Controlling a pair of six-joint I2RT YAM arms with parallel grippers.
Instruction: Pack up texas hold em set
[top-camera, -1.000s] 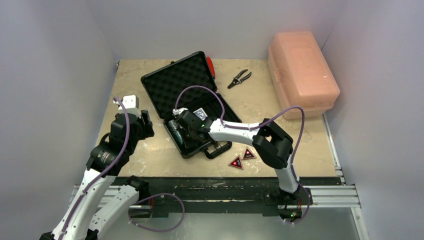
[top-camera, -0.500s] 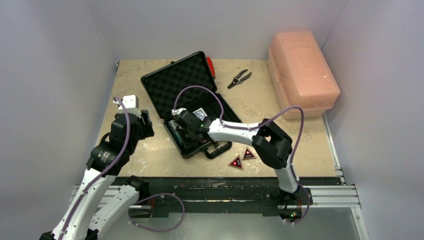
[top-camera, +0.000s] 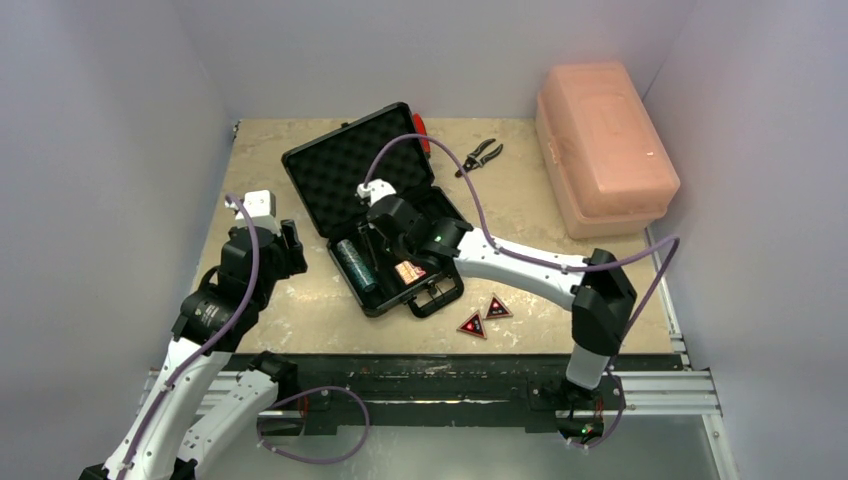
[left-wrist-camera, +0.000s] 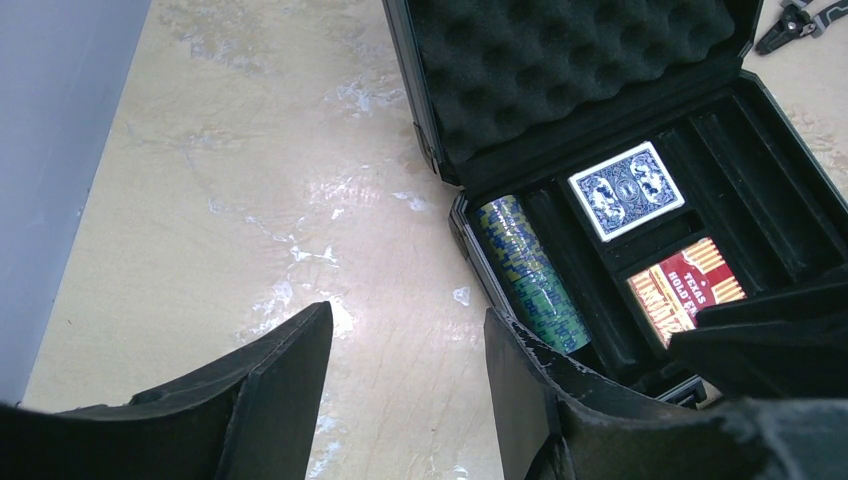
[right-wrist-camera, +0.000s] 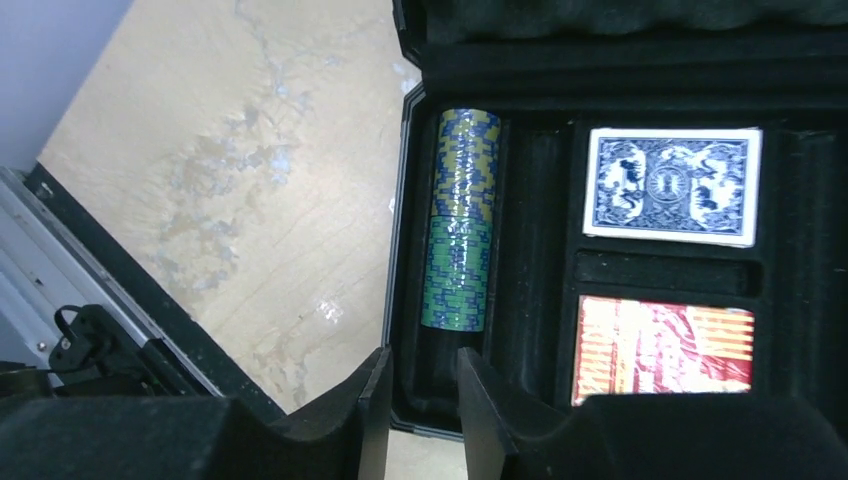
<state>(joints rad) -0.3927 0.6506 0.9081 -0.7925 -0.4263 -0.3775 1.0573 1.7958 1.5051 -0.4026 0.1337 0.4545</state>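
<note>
The flat triangles beside the case look light and slippery, so take them by the edges; the left end effector and the right end effector are spread, empty.

The top camera looks down on the whole table from high up. Both wrist cameras look down at the open case from close.

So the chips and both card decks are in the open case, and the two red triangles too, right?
Not quite: the top view shows the two red triangles lying on the table outside the case. The chips, blue deck and orange-red deck are inside.
</note>
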